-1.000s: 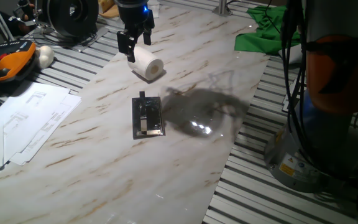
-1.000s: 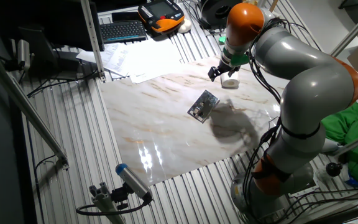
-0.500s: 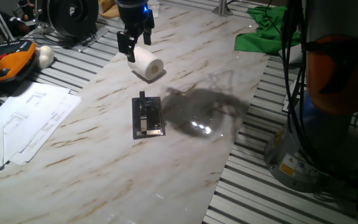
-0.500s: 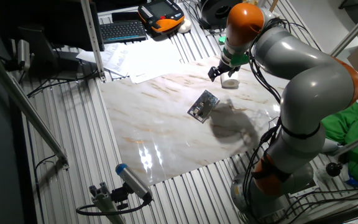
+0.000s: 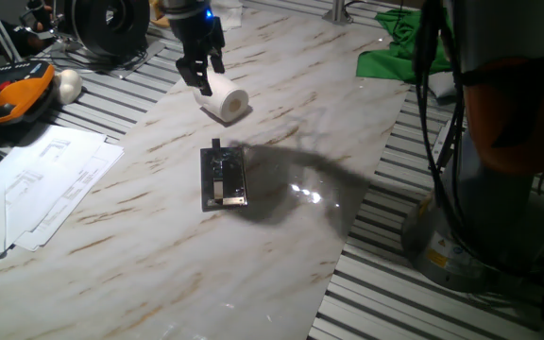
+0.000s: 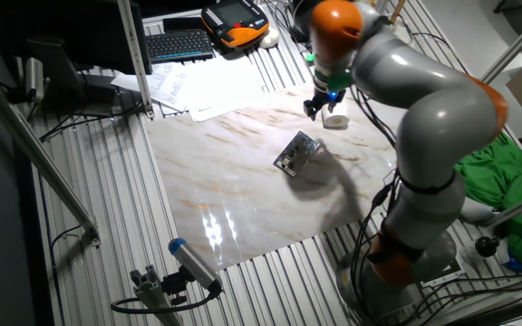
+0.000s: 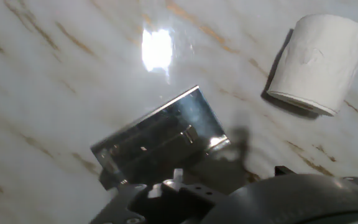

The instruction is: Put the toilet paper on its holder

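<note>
The toilet paper [image 5: 225, 100] is a white roll lying on its side at the far end of the marble table top. It also shows in the other fixed view [image 6: 335, 119] and at the upper right of the hand view [image 7: 316, 59]. The holder [image 5: 223, 177] lies flat mid-table, a dark plate with a shiny middle, nearer than the roll; it also shows in the other fixed view [image 6: 295, 152] and the hand view [image 7: 160, 140]. My gripper [image 5: 200, 72] hangs just above and left of the roll, its fingers apart and holding nothing. It also shows in the other fixed view [image 6: 319, 106].
An orange pendant [image 5: 12, 99], a white ball [image 5: 68, 85] and loose papers [image 5: 41, 184] lie left of the marble top. A black spool [image 5: 111, 24] stands at the back left. Green cloth [image 5: 399, 52] lies at the back right. The robot base [image 5: 484, 217] stands at the right.
The arm has swung, turning the gripper slightly in place, and its shadow has shifted over the holder. The roll and the holder have not moved.
</note>
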Controlling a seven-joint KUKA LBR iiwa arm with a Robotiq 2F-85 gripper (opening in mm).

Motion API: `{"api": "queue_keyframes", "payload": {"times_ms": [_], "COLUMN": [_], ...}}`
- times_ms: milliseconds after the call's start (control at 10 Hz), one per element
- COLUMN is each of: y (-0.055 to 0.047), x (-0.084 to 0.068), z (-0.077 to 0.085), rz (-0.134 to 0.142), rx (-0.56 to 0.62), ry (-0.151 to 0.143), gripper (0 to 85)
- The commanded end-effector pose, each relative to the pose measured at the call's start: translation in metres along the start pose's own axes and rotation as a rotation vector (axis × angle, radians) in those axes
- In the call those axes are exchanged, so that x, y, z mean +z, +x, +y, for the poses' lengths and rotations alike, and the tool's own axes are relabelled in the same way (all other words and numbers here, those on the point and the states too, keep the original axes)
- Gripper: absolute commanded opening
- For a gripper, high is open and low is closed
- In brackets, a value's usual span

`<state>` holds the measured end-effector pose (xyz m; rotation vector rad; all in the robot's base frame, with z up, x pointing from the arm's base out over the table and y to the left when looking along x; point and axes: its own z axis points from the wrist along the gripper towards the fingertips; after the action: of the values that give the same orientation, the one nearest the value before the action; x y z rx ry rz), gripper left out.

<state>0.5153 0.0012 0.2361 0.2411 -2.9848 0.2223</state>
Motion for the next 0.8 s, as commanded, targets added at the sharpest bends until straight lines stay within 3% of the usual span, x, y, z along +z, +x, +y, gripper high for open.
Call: {"api": "queue_keyframes", "payload": {"times_ms": [0, 200, 300, 400, 500, 600, 700], "y": [0.0, 0.0002, -0.0002, -0.0004, -0.0005, -0.0009, -0.0022], "x": [0.0, 0.0001, -0.0005, -0.0017, -0.0024, -0.0032, -0.0037], "z": [-0.0003, -0.001, -0.0012, -0.0014, -0.0013, -0.001, -0.0008], "rz": [0.108, 0.096, 0.073, 0.058, 0.049, 0.01, -0.008], "rx": [-0.018, 0.012, 0.028, 0.05, 0.077, 0.115, 0.153], "ry": [0.002, -0.005, -0.014, -0.063, -0.093, -0.097, -0.103], "gripper": [0.0, 0.0, 0.0, 0.0, 0.0, 0.0, 0.0]}}
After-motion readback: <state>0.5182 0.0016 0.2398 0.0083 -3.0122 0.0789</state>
